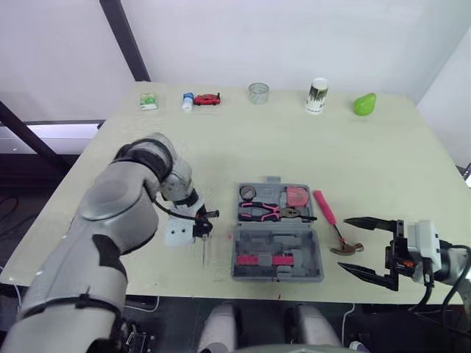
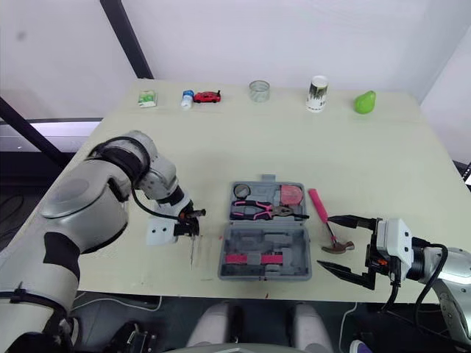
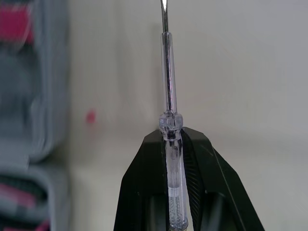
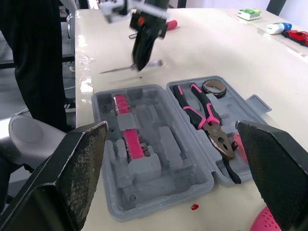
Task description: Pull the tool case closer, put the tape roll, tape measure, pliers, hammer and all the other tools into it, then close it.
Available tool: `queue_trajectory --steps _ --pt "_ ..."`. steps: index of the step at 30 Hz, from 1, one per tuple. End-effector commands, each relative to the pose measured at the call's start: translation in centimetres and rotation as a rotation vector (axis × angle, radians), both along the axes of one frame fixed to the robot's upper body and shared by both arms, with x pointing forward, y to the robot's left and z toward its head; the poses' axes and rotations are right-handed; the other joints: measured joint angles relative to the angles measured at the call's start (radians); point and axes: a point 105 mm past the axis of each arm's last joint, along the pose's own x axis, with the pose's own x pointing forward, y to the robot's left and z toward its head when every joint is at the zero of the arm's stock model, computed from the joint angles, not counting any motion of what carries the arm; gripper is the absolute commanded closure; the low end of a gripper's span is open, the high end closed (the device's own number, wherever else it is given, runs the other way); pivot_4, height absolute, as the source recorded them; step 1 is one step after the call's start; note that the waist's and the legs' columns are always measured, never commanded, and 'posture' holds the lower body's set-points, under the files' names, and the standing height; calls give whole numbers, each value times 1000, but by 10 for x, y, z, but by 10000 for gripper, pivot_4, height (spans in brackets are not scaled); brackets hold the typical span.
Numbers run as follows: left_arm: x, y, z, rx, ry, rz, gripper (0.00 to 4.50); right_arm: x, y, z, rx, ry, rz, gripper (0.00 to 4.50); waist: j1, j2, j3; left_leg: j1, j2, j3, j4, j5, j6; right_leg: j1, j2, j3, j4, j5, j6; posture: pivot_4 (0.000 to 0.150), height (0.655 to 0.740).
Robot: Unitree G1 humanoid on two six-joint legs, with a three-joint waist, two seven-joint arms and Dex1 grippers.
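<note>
Lower left of frame, beside the open tool case [image 1: 243, 243] — left gripper [image 1: 204, 224] clamps a screwdriver [image 3: 167, 96].
Its slim handle may slip or the tip snag the rim; right gripper [image 1: 344, 243] gapes empty, lower right.

The tool case [image 3: 33, 96] is blurred (screwdriver [image 3: 167, 86] tip cut off).

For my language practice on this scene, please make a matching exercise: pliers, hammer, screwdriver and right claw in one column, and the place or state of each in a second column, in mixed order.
1. pliers
2. hammer
3. screwdriver
4. right claw

a. gripped by the left claw
b. open, holding nothing
c. lying on the table, to the right of the tool case
d. lying inside the open tool case

Pairs: 1-d, 2-c, 3-a, 4-b
</note>
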Motion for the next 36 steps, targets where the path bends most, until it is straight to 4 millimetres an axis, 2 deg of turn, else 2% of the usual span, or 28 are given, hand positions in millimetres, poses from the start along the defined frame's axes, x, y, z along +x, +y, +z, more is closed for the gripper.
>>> queue_trajectory --steps 1,9,11,13,15,21,28,36 --pt "6 15 17 -7 -54 76 44624 1 2 5 8 -27 15 0 1 0 0 0 0 0 0 0 0 0 0 0 0 0 0 1500 7400" --pt "34 26 33 -90 -251 271 44624 3 2 5 7 -26 25 0 2 0 0 -2 1 0 3 0 0 0 0 -2 0 0 0 1500 7400" --pt "42 25 36 -172 -291 375 44624 3 2 5 8 -28 26 0 2 0 0 -2 1 -1 3 0 0 0 0 -2 1 0 0 1500 7400" --pt "51 27 40 -306 -304 552 44624 3 2 4 8 -29 23 0 1 0 0 -2 1 0 4 0 0 0 0 -2 1 0 0 1500 7400" --pt "54 33 43 -362 -303 664 44624 2 1 4 7 -28 20 0 -4 1 1 -2 1 -1 4 0 0 0 0 -2 2 0 0 1500 7400" --pt "40 38 52 -500 -235 941 44624 1 1 3 7 -27 17 0 -15 2 1 -4 3 0 5 0 0 -3 0 -2 4 0 0 1500 7400" --pt "3 17 73 -960 129 1531 44624 4 4 2 13 -22 34 0 -22 3 2 -4 5 -3 7 0 0 -3 0 -2 5 0 0 1500 7400" --pt "-22 23 81 -1165 254 1987 44624 10 5 3 49 -13 55 0 -22 3 2 -3 2 -9 7 0 0 -2 1 -3 7 0 0 1500 7400"
